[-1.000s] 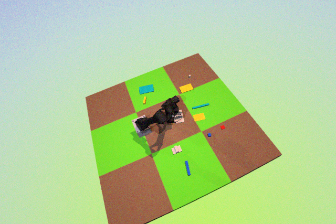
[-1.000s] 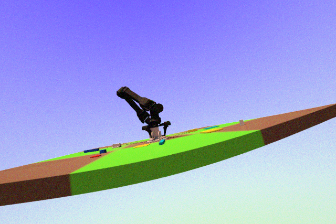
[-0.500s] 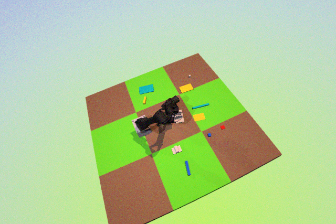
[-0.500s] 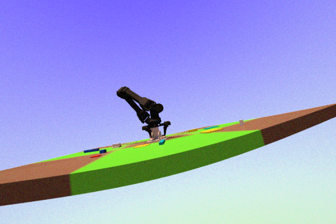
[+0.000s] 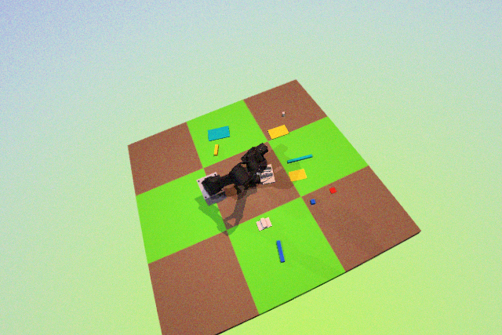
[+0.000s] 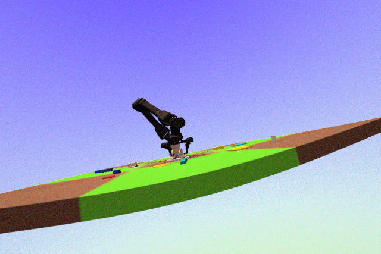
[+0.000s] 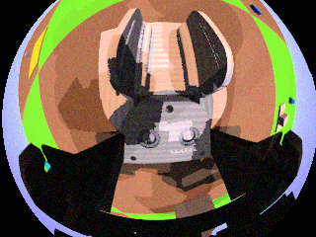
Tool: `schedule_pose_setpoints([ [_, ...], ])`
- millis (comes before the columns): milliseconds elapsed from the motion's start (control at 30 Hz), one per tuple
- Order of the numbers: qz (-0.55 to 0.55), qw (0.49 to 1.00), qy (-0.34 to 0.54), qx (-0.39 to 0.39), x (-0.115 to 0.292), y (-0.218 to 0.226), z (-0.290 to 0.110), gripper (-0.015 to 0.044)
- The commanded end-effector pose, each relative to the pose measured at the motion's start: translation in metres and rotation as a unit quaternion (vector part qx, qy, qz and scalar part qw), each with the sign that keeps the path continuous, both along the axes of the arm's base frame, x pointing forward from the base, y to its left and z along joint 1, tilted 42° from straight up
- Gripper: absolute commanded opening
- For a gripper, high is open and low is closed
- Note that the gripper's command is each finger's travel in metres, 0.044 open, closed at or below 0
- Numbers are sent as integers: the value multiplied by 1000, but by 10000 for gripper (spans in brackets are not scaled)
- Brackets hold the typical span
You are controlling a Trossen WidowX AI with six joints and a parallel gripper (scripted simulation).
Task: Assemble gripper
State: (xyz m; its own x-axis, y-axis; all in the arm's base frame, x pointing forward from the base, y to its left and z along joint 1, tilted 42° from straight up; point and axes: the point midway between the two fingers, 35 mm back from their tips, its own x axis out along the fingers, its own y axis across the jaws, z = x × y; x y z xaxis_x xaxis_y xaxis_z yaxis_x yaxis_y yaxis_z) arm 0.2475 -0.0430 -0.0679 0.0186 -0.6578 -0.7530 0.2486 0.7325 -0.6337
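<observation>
Top high and distant, exterior low, sidelong, both spanning the board; wrist close, downward.

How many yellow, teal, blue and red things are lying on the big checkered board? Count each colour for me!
Yellow: 3 (two flat plates, one short bar)
Teal: 2 (one teal plate, one teal bar)
Blue: 2 (one long bar, one small block)
Red: 1 (one small piece)
Total: 8

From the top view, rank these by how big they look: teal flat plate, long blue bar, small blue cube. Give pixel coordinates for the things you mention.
1. Teal flat plate (image 5: 218, 133)
2. Long blue bar (image 5: 280, 251) (image 6: 103, 170)
3. Small blue cube (image 5: 312, 202) (image 6: 116, 171)
</observation>
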Motion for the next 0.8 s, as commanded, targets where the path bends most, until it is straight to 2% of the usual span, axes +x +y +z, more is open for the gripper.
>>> schedule_pose_setpoints([
  [0, 1, 1000, -1, -1, 1, 0, 0, 351],
  [367, 1, 1000, -1, -1, 1, 0, 0, 351],
  [467, 0, 1000, 0, 0, 0, 0, 0, 430],
  [500, 0, 1000, 0, 0, 0, 0, 0, 440],
  [767, 0, 1000, 0, 0, 0, 0, 0, 440],
])
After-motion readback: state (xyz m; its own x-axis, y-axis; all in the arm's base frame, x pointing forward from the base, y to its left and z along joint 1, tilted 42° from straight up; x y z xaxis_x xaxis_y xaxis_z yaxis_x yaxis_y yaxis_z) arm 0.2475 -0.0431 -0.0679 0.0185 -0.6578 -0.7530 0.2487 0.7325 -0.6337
